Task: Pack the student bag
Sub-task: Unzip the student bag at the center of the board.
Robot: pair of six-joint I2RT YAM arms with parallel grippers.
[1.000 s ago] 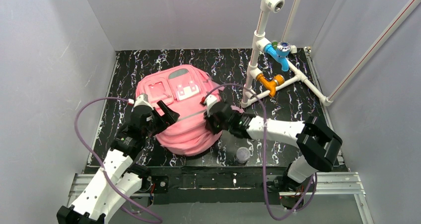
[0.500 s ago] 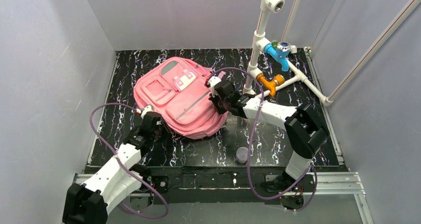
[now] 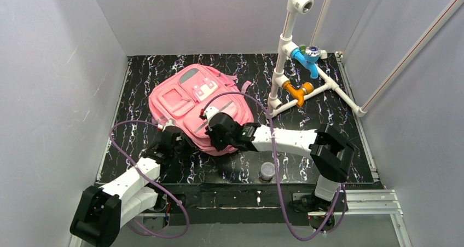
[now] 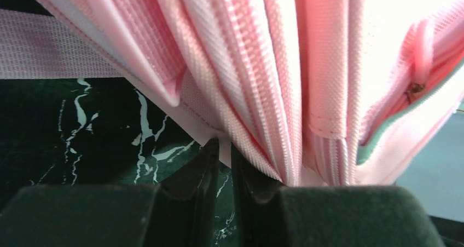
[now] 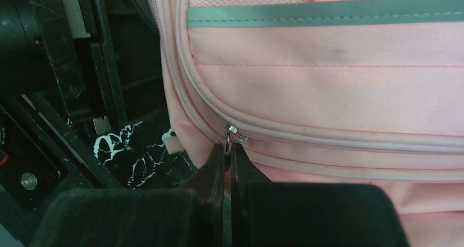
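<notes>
The pink student bag [image 3: 191, 102] lies front-up on the black marbled table [image 3: 306, 165], its white patch toward the back. My left gripper [image 3: 174, 140] is at the bag's near-left edge. In the left wrist view it [image 4: 223, 148] is slightly open by a thin pale hem of the bag [image 4: 262, 66], below folds of zipper tape. My right gripper [image 3: 212, 133] is over the bag's near edge. In the right wrist view it [image 5: 228, 148] is shut on the metal zipper pull [image 5: 233, 131] of a front pocket, under the grey strip [image 5: 328, 12].
A white pipe frame [image 3: 282, 50] with a blue fitting [image 3: 303, 58] and an orange fitting [image 3: 298, 91] stands at the back right. A small grey cylinder [image 3: 266, 171] sits near the table's front edge. Grey walls close in three sides.
The bag dropped from bunched up to lying flat. My left gripper nearly closed by its near-left hem. My right gripper swung from the bag's right side to its near edge.
</notes>
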